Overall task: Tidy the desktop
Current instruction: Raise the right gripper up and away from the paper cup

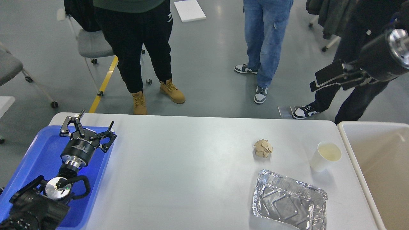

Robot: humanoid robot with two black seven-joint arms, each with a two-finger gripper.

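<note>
The desktop [191, 166] is a large white-grey tabletop. On its right part lie a crumpled brown paper ball [263, 148], a white paper cup [325, 156] standing upright, and an empty foil tray [289, 199] near the front edge. My left gripper [89, 123] is open and empty, held over the far end of the blue tray [38, 150] at the left. My right gripper [322, 80] is raised high at the upper right, beyond the table's far edge, with its fingers apart and nothing in them.
A beige bin [377, 159] stands against the table's right edge. Three people stand on the grey floor beyond the far edge. Wheeled chairs [92, 44] stand at the back left.
</note>
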